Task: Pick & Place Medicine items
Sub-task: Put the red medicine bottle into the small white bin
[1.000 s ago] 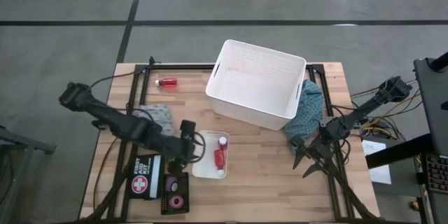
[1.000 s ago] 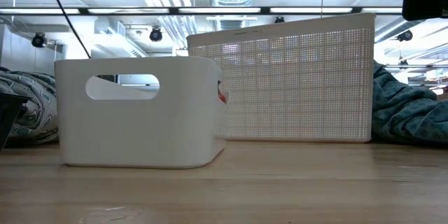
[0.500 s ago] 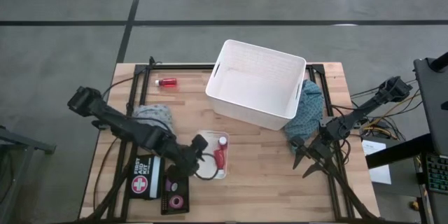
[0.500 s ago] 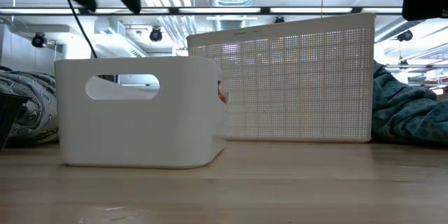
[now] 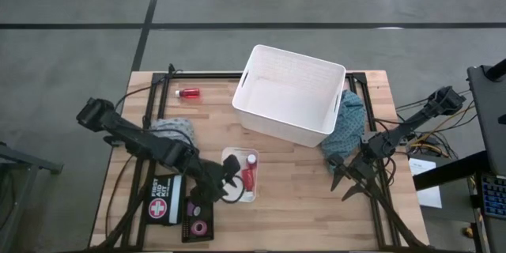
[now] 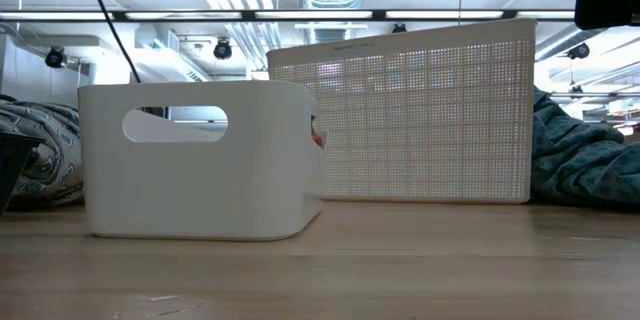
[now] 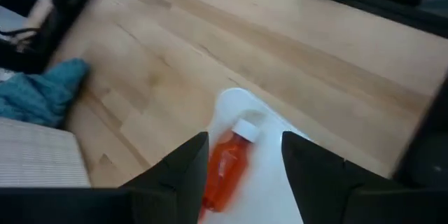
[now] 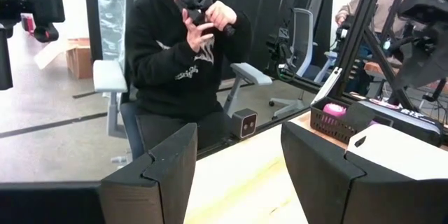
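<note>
Left gripper [image 5: 230,175] hangs over the small white tray [image 5: 227,194], fingers [image 7: 183,171] spread apart, empty, straddling a red bottle [image 5: 247,175] with white cap that lies flat in the tray. Second red bottle [image 5: 188,92] lies on the wooden surface [image 5: 292,198] near the far left corner, well apart from the tray. Pink tape roll [image 5: 199,227] sits in a dark holder [image 5: 198,218] beside a first aid pouch [image 5: 160,207]. Large white basket [image 5: 289,94] stands behind the tray. Right gripper [image 5: 345,180] waits at the surface's right edge, fingers [image 8: 162,168] parted, holding nothing; a person [image 8: 185,56] sits beyond.
</note>
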